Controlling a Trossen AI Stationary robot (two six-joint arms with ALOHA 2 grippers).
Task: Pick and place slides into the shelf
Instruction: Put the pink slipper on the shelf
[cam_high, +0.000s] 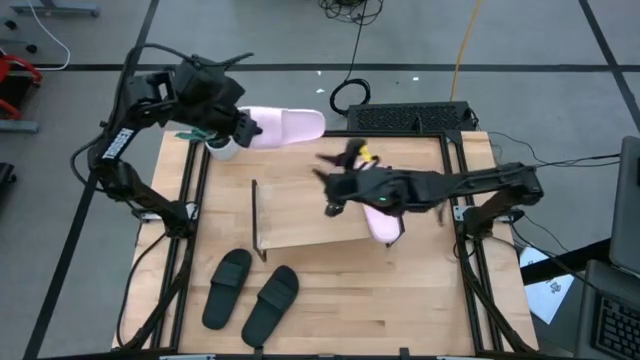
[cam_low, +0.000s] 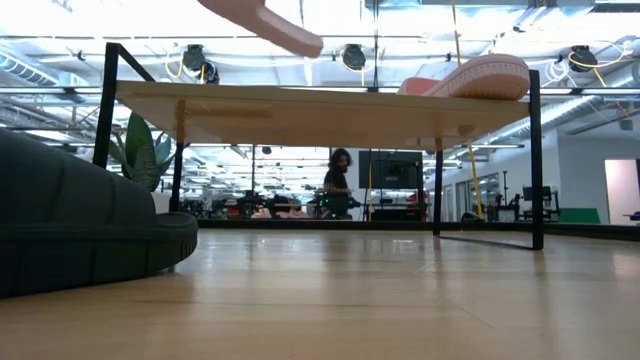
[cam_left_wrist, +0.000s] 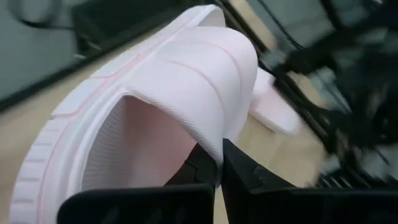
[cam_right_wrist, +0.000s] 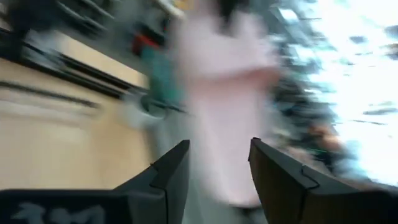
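While the left gripper (cam_left_wrist: 217, 163) is pinching a pink slide (cam_high: 285, 125) by its strap at far left, the right gripper (cam_right_wrist: 217, 168) is hovering spread over the shelf (cam_high: 300, 215); foam looks light and flexible.

Black slide pair (cam_high: 250, 295) lies side by side on the table before the shelf (cam_high: 300, 215). One pink slide (cam_high: 383, 224) rests on its right end; the other pink slide (cam_high: 285, 126) is held aloft beyond its back edge.
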